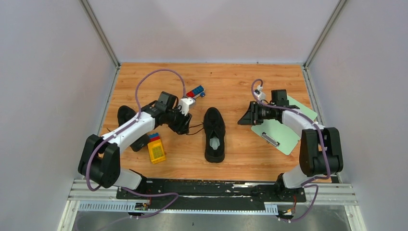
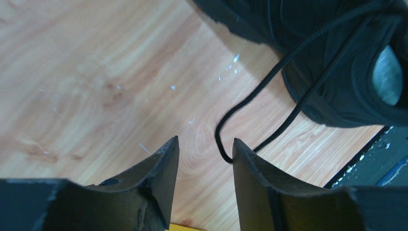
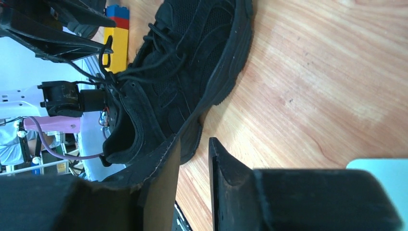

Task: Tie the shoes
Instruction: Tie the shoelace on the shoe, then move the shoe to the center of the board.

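A black mesh sneaker with a pale insole lies mid-bench on grainy wood. The left gripper jaws stand apart, with a thin corded lace loop between them, unclamped. The right gripper jaws show a narrow gap and hold nothing.

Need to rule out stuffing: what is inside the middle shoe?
Through the opening of the shoe, only a pale insole shows; its toe end is hidden under the laced upper.

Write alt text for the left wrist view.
The open left pincer points down at a wooden table, the looped end of a thin black lace showing in its gap. The lace runs up right to a black shoe with a pale insole.
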`<action>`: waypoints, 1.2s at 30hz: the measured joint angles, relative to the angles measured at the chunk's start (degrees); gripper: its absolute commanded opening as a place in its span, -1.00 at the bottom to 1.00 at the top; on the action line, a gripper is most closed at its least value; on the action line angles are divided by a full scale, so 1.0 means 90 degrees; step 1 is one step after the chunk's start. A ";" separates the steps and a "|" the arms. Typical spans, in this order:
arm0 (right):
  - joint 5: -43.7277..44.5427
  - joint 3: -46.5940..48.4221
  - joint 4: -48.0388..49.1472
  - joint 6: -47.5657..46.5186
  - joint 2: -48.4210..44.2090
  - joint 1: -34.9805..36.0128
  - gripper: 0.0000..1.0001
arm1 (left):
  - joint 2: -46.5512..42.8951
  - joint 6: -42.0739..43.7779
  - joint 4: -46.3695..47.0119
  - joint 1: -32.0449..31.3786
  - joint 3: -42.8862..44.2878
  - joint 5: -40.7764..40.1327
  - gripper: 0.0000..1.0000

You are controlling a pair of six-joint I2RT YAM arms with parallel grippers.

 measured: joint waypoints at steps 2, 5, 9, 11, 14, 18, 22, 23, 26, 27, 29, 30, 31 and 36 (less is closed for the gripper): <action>-0.0061 0.0189 -0.0068 -0.0002 0.0153 0.0053 -0.25 | 0.0000 0.0046 -0.0068 0.0005 0.0233 -0.0024 0.15; -0.0051 0.0505 -0.0299 -0.0129 0.0180 0.0238 -0.10 | 0.0000 0.0194 -0.0175 0.0058 0.0709 -0.0070 0.23; 0.0114 0.0835 -0.0646 -0.0423 -0.0032 0.0646 0.06 | -0.0049 0.0546 -0.0486 0.0117 0.1134 0.0049 0.41; 0.0187 0.0903 -0.0848 -0.0607 -0.0219 0.0787 0.12 | -0.0117 0.0690 -0.0758 0.0131 0.1243 0.0182 0.42; 0.0338 0.1073 -0.1316 -0.1015 -0.0469 0.0935 0.13 | -0.0204 0.0821 -0.1280 0.0146 0.1484 0.0223 0.43; 0.0699 0.1375 -0.2033 -0.1783 -0.0726 0.1365 0.29 | -0.0510 0.0923 -0.1749 0.0294 0.1719 0.0155 0.44; 0.1056 0.1831 -0.2671 -0.2708 -0.0947 0.2317 0.36 | -0.1090 0.0872 -0.2239 0.0852 0.1848 0.0034 0.46; 0.1137 0.1960 -0.2788 -0.2926 -0.0954 0.2540 0.33 | -0.1195 0.0826 -0.2351 0.0969 0.1887 -0.0012 0.47; 0.1341 0.2370 -0.3164 -0.3424 -0.0806 0.3169 0.24 | -0.1445 0.0634 -0.2667 0.1430 0.1923 -0.0114 0.50; 0.1382 0.2504 -0.3257 -0.3526 -0.0707 0.3310 0.26 | -0.1508 0.0583 -0.2742 0.1557 0.1914 -0.0124 0.50; 0.1503 0.2737 -0.3422 -0.3694 -0.0437 0.3597 0.30 | -0.1698 0.0471 -0.2883 0.1838 0.1870 -0.0153 0.50; 0.1569 0.2764 -0.3436 -0.3747 -0.0335 0.3718 0.31 | -0.1824 0.0432 -0.2924 0.1953 0.1821 -0.0158 0.50; 0.1664 0.2756 -0.3475 -0.3813 -0.0238 0.3854 0.31 | -0.1962 0.0410 -0.2963 0.2047 0.1768 -0.0148 0.50; 0.2232 0.2312 -0.3633 -0.4223 -0.0053 0.4537 0.32 | -0.2754 0.0279 -0.3099 0.2470 0.1532 0.0134 0.50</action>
